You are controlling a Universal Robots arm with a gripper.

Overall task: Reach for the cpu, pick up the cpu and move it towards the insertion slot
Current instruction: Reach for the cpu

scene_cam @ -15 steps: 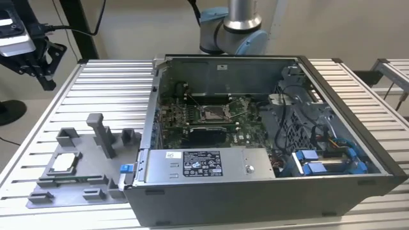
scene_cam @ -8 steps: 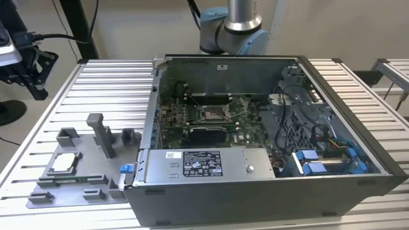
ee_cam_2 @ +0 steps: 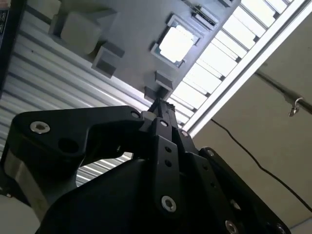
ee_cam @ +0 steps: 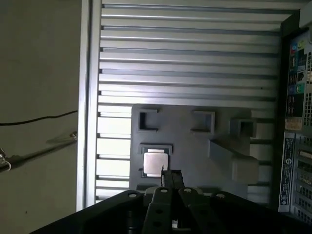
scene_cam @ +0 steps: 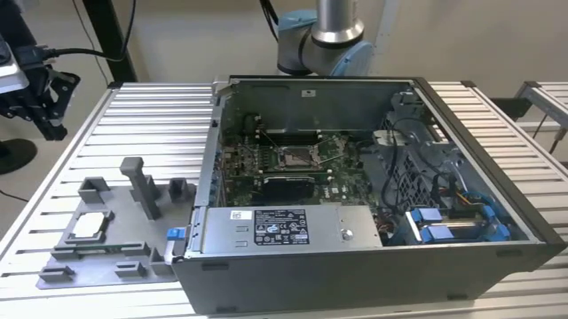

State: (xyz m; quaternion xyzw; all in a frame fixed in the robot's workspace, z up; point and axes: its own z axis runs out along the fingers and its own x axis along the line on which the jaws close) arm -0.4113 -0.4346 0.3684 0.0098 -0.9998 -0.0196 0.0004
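The cpu (scene_cam: 89, 226) is a small silvery square chip lying flat in a recess of the grey fixture plate (scene_cam: 106, 266) at the exterior view's left. It also shows in both wrist views, cpu (ee_cam_2: 176, 43) and cpu (ee_cam: 155, 162). My gripper (scene_cam: 49, 123) hangs high beyond the table's left edge, well apart from the chip. In both wrist views its black fingertips (ee_cam: 169, 176) meet with nothing between them, gripper (ee_cam_2: 159, 106). The insertion slot (scene_cam: 296, 157) is a silver-framed socket on the green board inside the open computer case (scene_cam: 355, 272).
Upright grey fixture blocks (scene_cam: 142, 186) stand on the plate near the chip. The case wall (scene_cam: 209, 166) rises right of the plate. The ribbed metal table (scene_cam: 151, 126) spreads behind the plate. Cables and blue connectors (scene_cam: 443, 222) fill the case's right side.
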